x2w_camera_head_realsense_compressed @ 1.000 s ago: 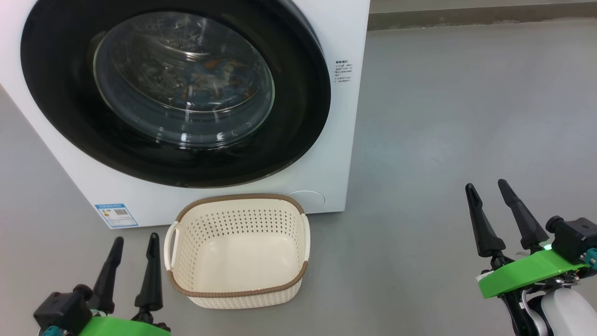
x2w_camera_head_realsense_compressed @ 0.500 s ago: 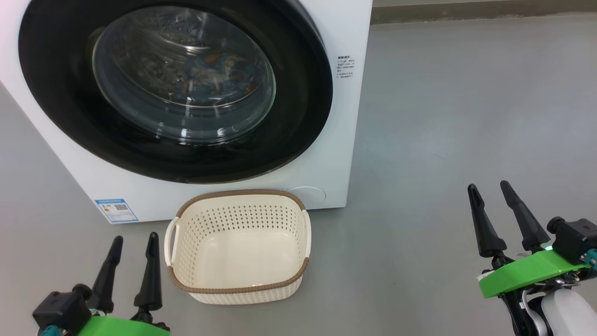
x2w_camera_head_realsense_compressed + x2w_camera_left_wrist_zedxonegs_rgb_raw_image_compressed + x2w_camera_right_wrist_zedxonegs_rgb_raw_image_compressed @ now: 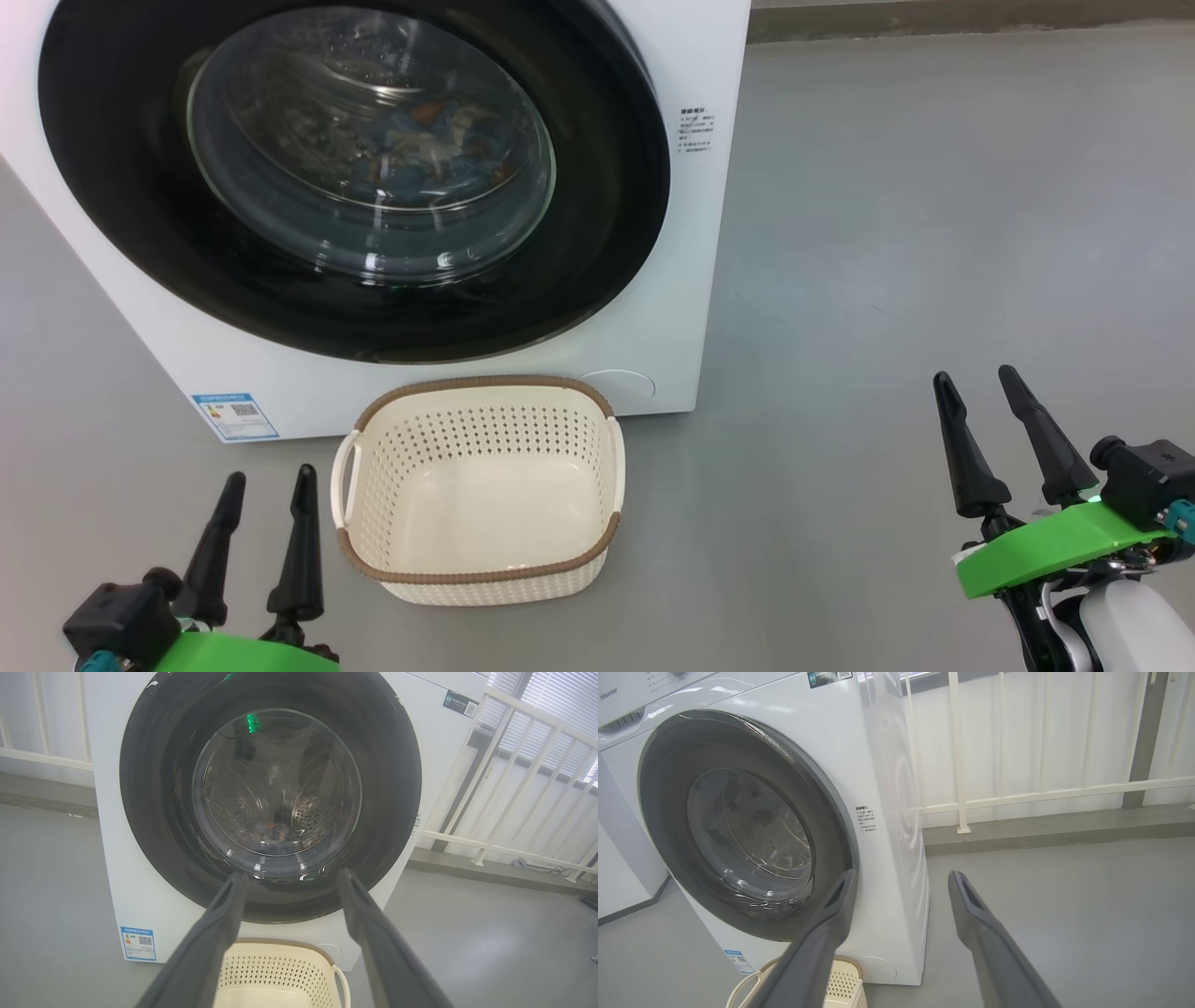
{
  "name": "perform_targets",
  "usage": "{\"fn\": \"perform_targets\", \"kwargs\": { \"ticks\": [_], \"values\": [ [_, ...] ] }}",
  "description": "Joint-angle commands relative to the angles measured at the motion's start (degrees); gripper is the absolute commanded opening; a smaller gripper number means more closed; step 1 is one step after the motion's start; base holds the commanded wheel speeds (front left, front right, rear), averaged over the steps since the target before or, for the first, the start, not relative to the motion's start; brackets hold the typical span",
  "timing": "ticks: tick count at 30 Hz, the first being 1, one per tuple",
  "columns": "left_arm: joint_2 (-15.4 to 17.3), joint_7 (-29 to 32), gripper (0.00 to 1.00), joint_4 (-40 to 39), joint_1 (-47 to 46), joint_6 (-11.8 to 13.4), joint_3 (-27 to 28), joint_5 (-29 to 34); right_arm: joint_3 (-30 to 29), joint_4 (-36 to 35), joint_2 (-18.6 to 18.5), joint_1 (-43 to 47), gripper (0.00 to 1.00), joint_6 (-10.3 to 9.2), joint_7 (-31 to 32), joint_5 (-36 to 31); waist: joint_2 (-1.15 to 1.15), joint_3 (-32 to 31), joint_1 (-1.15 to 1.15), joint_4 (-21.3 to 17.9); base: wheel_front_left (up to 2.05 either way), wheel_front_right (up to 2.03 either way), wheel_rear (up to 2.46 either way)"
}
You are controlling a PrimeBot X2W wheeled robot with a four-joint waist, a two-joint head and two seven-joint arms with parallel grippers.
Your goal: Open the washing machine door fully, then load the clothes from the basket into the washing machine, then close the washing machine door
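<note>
Here the door sits shut, flush against the front of the washer, its black ring taking up nearly the whole width of the machine. Behind the glass bowl at its centre, the clothes lie in the drum as a blue heap with orange-brown patches; the reflections on the glass blur their outline. The basket stands upright on the grey floor, just in front of the washer's lower edge and below the door, with its bare cream bottom showing and 1 white handle on each side. A blue label sits on the washer's lower left corner, near the basket. The left gripper hangs low at the basket's left side, close to the handle but apart from it, its 2 fingers spread and holding nothing. The right gripper hangs well off to the right over bare floor, also spread wide with nothing between its fingers. In the left wrist view the fingers frame the door's lower half and the basket's far wall. In the right wrist view the washer's right side and a white railing behind it are visible.
</note>
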Motion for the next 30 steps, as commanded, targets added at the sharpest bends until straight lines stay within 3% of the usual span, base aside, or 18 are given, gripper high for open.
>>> {"fn": "perform_targets", "kwargs": {
  "ticks": [1,13,14,22,30],
  "values": [
    [1.14,-0.29,1.00,-1.46,-1.87,0.33,1.74,-0.45,1.06,-1.14,-0.68,-0.33,1.00,-0.15,-0.28,-0.53,0.00,0.00,0.00,0.01,0.00,0.00,0.00],
    [1.18,0.18,1.00,-1.46,-1.83,0.17,1.53,-2.00,1.47,-0.99,-0.56,-0.41,1.00,-0.15,-0.28,-0.23,0.00,-0.11,0.00,-0.15,0.00,0.00,0.00],
    [-0.06,0.07,0.00,0.23,0.02,0.05,-0.14,-1.53,0.17,0.38,0.25,0.02,0.00,0.00,0.00,0.03,0.00,-0.11,0.00,-0.14,0.00,0.00,0.00],
    [-1.45,1.08,0.00,2.32,0.49,-0.05,0.45,-4.49,-0.41,2.06,1.81,1.30,0.00,-0.01,1.06,3.28,0.00,-0.25,0.09,-0.16,0.00,0.00,0.00],
    [-1.90,2.30,0.00,2.38,0.31,-0.18,1.34,-8.39,-1.30,1.85,2.38,1.39,0.00,-0.02,2.41,7.44,0.00,-0.22,0.00,-0.20,0.00,0.00,0.00]
  ]
}}
